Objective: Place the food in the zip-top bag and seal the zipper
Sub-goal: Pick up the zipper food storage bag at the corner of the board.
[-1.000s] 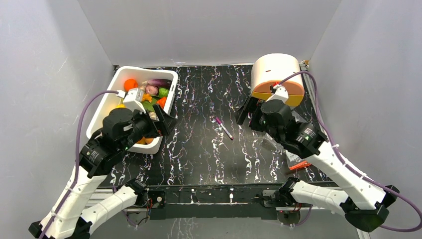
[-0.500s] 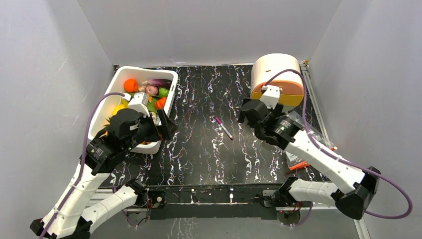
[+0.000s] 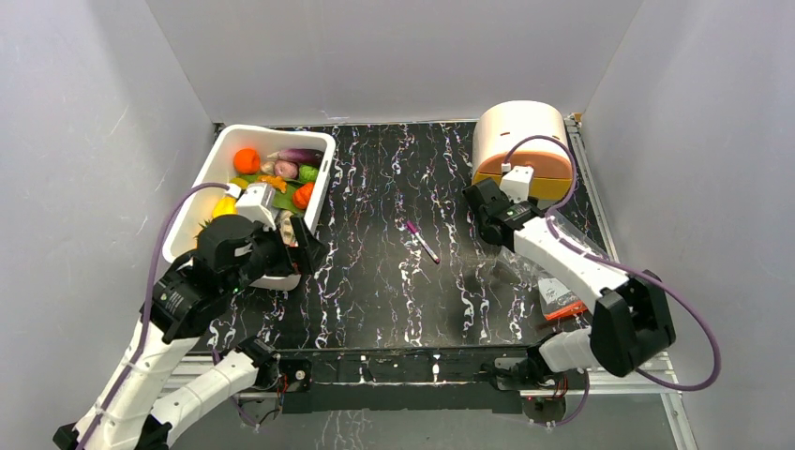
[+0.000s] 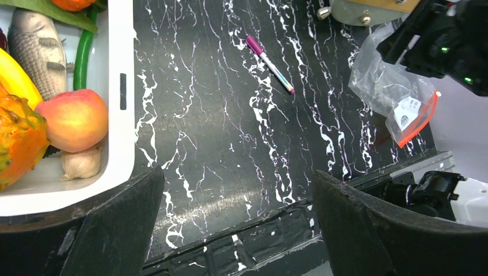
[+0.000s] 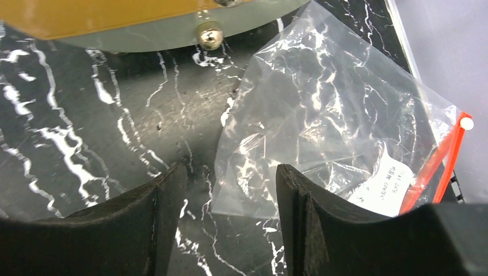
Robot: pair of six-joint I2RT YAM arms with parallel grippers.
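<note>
Left gripper [image 4: 237,175] hovers with its fingers spread wide and nothing between them, hanging just off the near right corner of the white tub [image 4: 121,69]. And there's the food [image 4: 75,118], all of it in that tub on the left of the marble-patterned table [image 4: 218,144]. From the left wrist you can pick out a peach-coloured fruit, a garlic bulb under it, a grey fish, a thin green pod and something orange and bumpy at the edge. Out in the middle of the table lies a purple pen [image 4: 269,56], alone and well apart from everything. Over to the right side now: the right gripper [image 5: 230,169] is down low over the table, fingers apart, not clamped on anything. Through the gap between them shows the near left edge of the zip-top bag [image 5: 334,115]. Whether a finger touches the plastic, I can't tell. The bag lies crumpled on the table just in front of the cream-and-orange round container [image 3: 522,131], near the right edge. A white label [image 5: 382,184] shows through it. The zipper [image 5: 437,161] runs along the bag's end farthest from that container, with a small white tab at one tip. Open or sealed, I can't make out.
</note>
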